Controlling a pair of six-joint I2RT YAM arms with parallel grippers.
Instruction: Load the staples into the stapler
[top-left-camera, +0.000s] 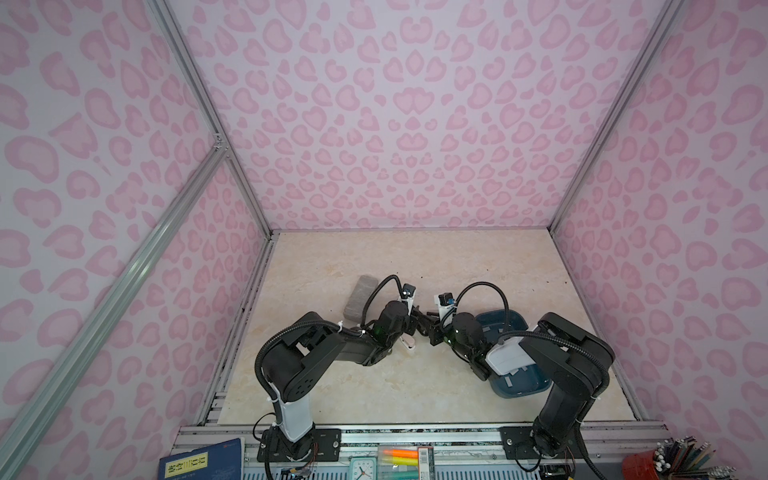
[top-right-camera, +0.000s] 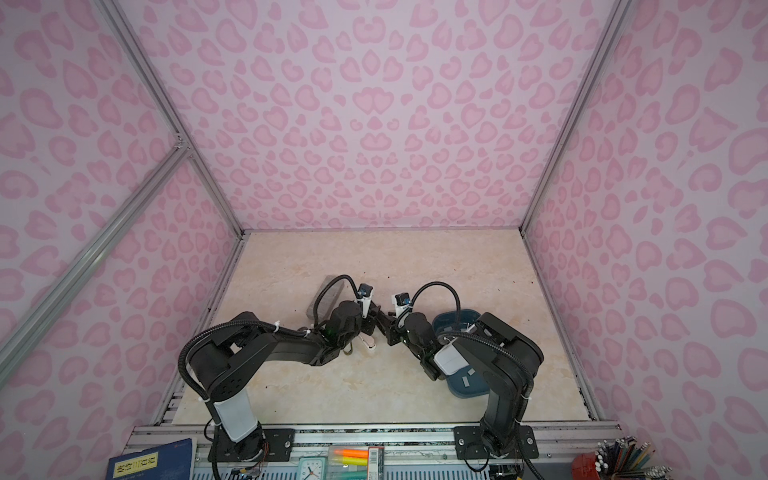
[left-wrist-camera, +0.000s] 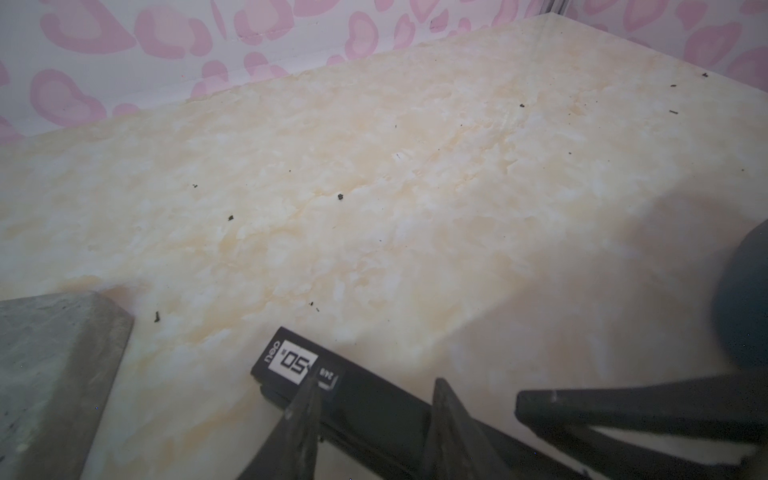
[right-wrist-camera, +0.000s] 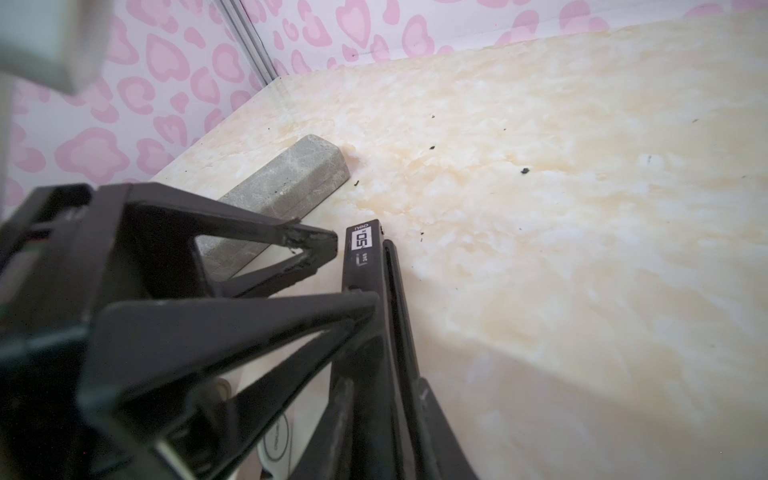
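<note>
The black stapler (left-wrist-camera: 291, 361) with a white "50" label hangs over the middle of the table, held by my right gripper. My left gripper (left-wrist-camera: 374, 382) is partly open near the labelled end. In the right wrist view my right gripper (right-wrist-camera: 386, 384) is shut on the stapler (right-wrist-camera: 360, 266) farther back, and a thin black arm of the stapler stands slightly apart from its body. In both top views the two grippers (top-left-camera: 415, 322) (top-left-camera: 429, 327) meet and hide most of it. Several staples (top-left-camera: 510, 371) (top-right-camera: 467, 380) lie in the blue tray (top-left-camera: 534, 380), partly under the right arm.
A big grey speckled block (top-left-camera: 359, 297) (right-wrist-camera: 291, 178) lies on the table just left of and behind the grippers. A small white object (top-left-camera: 409, 343) sits on the table under the left gripper. Pink patterned walls close in three sides of the marble table.
</note>
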